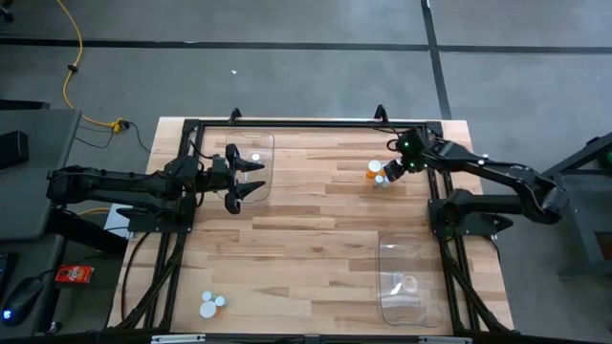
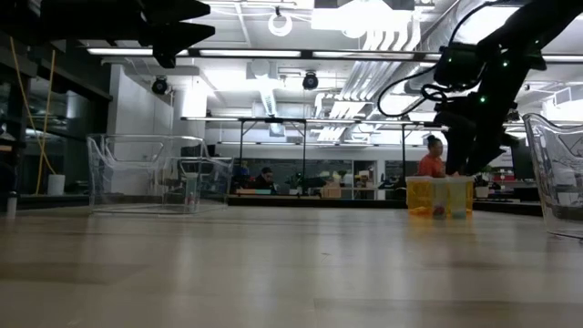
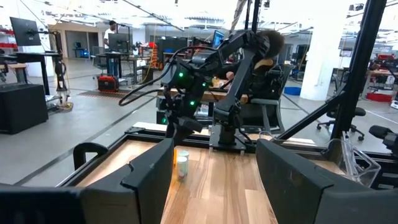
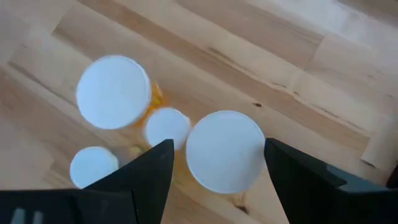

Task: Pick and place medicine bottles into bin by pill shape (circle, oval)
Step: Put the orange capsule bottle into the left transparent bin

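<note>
- Wooden table [image 1: 316, 239] carries everything; I take the cluster of medicine bottles [image 1: 379, 174] near its far right side as the landmark.
- This cluster has amber bottles with white caps, standing upright and close together; in the right wrist view four white caps [image 4: 224, 151] show from above, one large cap [image 4: 113, 92] with orange beneath it.
- The right gripper [image 1: 400, 164] hangs directly above the cluster, its two dark fingers [image 4: 146, 174] set wide, one on each side of a large cap. It holds nothing; whether a finger touches a bottle I cannot tell.
- In the low view the same bottles [image 2: 440, 196] stand on the table just under the right arm.
- A clear bin [image 1: 251, 167] lies well to the left of the cluster, near the far left side of the table, with one small white cap [image 1: 255, 157] seen inside its outline.
- The left gripper [image 1: 251, 178] hovers over this bin, well apart from the cluster, fingers spread and empty.
- A second clear bin [image 1: 409, 282] lies on the near side of the cluster, at the right side of the table.
- Three more bottles with pale caps [image 1: 211, 304] stand far from the cluster, at the near left part of the table.
</note>
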You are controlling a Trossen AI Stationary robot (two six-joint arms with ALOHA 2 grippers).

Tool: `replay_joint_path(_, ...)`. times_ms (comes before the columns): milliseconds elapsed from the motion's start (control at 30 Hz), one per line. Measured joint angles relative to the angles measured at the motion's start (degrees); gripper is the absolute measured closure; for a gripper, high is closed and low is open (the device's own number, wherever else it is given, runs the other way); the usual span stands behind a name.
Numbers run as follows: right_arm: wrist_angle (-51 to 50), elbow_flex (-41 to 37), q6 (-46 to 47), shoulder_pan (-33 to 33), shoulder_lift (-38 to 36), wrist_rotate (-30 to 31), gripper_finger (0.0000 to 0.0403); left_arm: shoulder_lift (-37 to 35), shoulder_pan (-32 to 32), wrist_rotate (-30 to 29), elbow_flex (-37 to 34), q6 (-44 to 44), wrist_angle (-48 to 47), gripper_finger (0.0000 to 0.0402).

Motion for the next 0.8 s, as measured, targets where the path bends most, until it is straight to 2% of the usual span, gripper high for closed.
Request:
replay_joint_path(533,0.27,-0.09,-1.39,0.02,1.34,1.77,0.0157,0.0,0.01,0.0,-0.01,0.02,0.0,0.0186)
replay_joint_path(800,0.18,4.84,-3.25,0.36,1.34,1.42,0.0157,0.0,0.01,0.0,-0.01,0.02,0.0,0.0186)
